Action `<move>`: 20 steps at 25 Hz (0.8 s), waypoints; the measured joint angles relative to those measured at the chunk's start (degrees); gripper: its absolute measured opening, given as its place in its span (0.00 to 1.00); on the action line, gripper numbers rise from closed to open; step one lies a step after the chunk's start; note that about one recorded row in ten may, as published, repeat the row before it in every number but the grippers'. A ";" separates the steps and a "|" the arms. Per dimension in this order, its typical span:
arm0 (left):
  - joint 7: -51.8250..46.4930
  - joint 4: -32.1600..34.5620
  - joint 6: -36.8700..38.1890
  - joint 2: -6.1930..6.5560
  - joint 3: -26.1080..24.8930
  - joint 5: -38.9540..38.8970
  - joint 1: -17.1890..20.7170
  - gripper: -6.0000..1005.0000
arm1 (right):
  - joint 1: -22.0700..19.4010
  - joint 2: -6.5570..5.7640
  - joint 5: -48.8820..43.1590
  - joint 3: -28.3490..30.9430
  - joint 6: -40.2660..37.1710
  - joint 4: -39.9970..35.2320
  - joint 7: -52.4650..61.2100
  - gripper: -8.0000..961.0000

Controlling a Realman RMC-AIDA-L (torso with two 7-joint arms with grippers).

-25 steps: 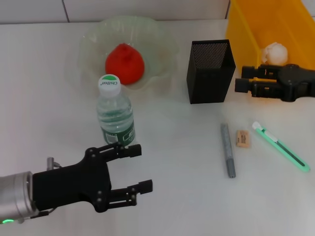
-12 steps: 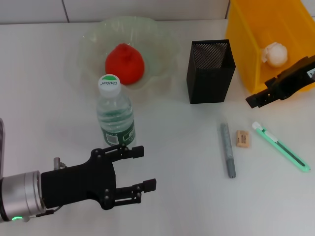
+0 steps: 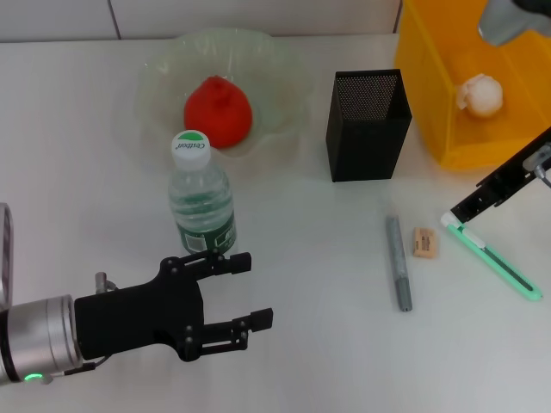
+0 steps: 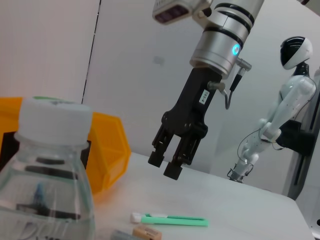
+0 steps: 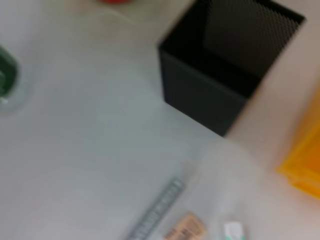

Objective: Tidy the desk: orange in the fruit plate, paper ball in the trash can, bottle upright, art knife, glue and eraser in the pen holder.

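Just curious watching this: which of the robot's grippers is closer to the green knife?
The right gripper hangs just above the knife's white end. The left gripper sits far across the desk, near the bottle.

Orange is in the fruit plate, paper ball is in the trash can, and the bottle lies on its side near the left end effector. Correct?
Not quite. The head view shows the bottle standing upright beside the left end effector. The orange is in the fruit plate and the paper ball is in the trash can.
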 joint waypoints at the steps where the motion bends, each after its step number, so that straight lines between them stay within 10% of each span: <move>1: 0.07 0.00 -0.28 0.00 0.00 0.00 -0.02 0.78 | -0.01 0.04 -1.27 -0.96 0.61 0.46 0.68 0.73; 20: -0.04 0.09 -2.83 0.00 0.00 -0.04 -0.77 0.78 | 0.83 0.16 -3.82 -6.83 11.72 13.85 1.63 0.67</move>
